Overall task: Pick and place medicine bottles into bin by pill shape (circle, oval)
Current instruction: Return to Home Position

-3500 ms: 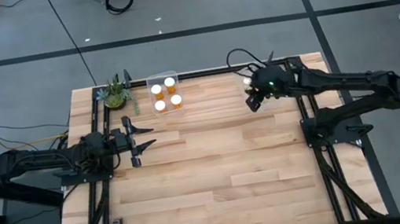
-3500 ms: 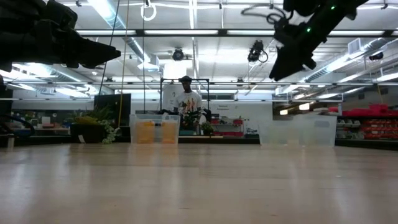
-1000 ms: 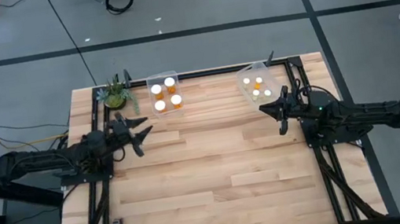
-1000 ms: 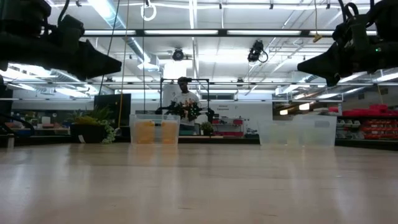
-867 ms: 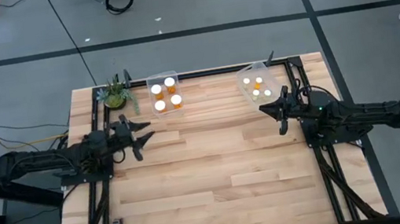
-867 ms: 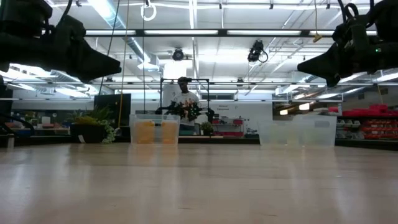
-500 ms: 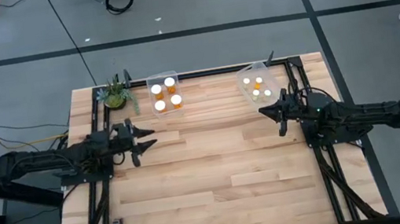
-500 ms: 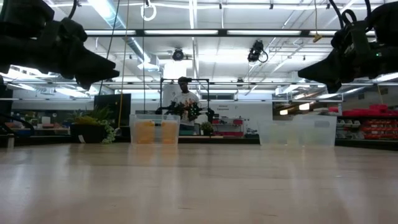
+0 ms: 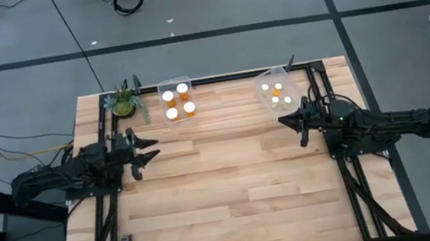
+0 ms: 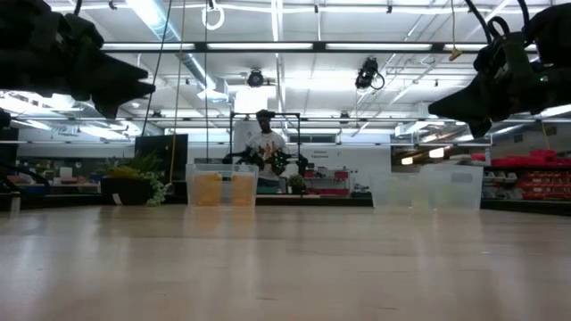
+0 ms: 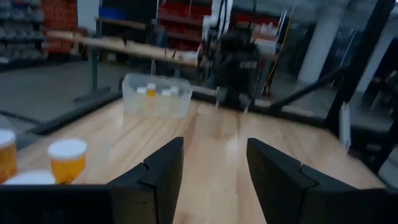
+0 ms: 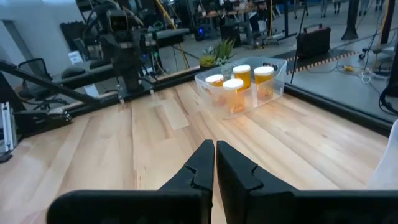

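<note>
High view: left pincer spread, right pincer closed, arms level, facing inward.

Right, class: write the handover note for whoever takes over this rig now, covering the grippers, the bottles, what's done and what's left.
The left gripper hangs over the table's left side near the left bin, jaws open and empty.
The right gripper hangs near the right bin, jaws shut on nothing.
Four medicine bottles stand in the left bin, and about four more are in the right bin. None shows on the bare table.
Done: every bottle in view is binned.
Left: park both arms. The pill shapes cannot be checked from these views.
</note>
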